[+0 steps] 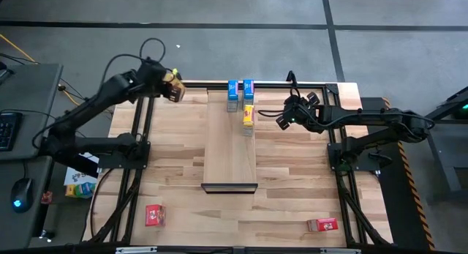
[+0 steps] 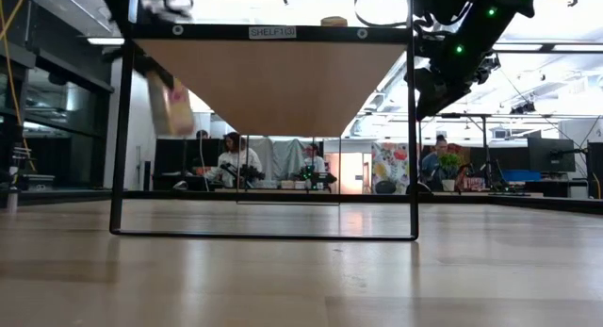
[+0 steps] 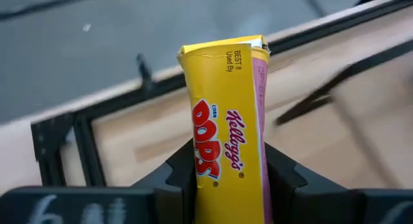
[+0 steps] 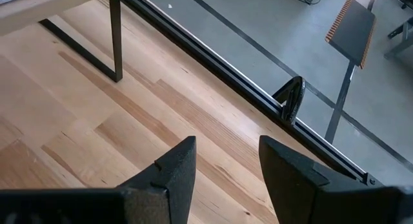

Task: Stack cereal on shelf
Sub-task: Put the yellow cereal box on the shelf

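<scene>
My left gripper [image 1: 172,86] is shut on a yellow cereal box [image 3: 226,121] above the table's far left corner, left of the shelf. The box also shows in the low view [image 2: 170,103]. The shelf [image 1: 230,148] is a pale plank raised on a black frame, with a dark lip [image 1: 229,187] at its near end. Two blue boxes [image 1: 232,90] [image 1: 248,88] and a yellow box [image 1: 248,115] stand at its far end. Two red boxes [image 1: 154,214] [image 1: 322,225] lie on the tabletop near the front. My right gripper [image 1: 281,121] is open and empty, just right of the shelf's yellow box. My left gripper pinches the yellow box between its two fingers [image 3: 179,175], low on two opposite sides, one of them the pinkish side [image 3: 263,153]. The fingers come slanting down from the table's left. The box sticks out past the fingertips, lifted clear of the table.
The shelf's black frame legs [image 2: 120,129] [image 2: 412,129] stand on the butcher-block table [image 1: 292,173]. The near half of the plank is bare. Arm bases and black rails [image 1: 139,148] [image 1: 340,155] flank the shelf. People sit in the room beyond the table [image 2: 231,157].
</scene>
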Controlling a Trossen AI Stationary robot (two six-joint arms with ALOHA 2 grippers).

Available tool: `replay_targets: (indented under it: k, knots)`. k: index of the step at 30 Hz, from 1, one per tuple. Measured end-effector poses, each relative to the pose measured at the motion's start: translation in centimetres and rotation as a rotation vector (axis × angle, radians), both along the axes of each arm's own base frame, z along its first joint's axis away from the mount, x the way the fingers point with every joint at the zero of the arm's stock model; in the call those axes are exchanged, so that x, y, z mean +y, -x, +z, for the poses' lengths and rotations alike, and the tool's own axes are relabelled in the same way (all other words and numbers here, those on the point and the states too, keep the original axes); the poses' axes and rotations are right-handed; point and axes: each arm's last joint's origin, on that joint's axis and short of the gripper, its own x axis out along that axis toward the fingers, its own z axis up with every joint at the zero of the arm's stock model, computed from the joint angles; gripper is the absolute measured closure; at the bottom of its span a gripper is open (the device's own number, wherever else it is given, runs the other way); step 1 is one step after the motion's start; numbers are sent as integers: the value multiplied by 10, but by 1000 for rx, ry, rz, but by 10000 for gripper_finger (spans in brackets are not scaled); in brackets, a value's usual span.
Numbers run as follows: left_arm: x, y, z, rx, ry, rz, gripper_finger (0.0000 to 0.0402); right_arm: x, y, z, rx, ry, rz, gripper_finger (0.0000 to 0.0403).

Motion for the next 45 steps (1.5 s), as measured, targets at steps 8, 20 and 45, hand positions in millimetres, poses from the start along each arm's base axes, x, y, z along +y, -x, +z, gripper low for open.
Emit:
replay_targets:
  k: [8, 20, 45]
  knots:
    - [-43, -16, 57, -100, -37, -272, 298, 0, 0, 0, -2, -1, -2, 240]
    - [-121, -91, 51, -139, -42, -795, 298, 0, 0, 0, -20, -8, -16, 240]
    - [-127, -172, 21, 261, -349, -1083, 293, 0, 0, 0, -29, -14, -21, 240]
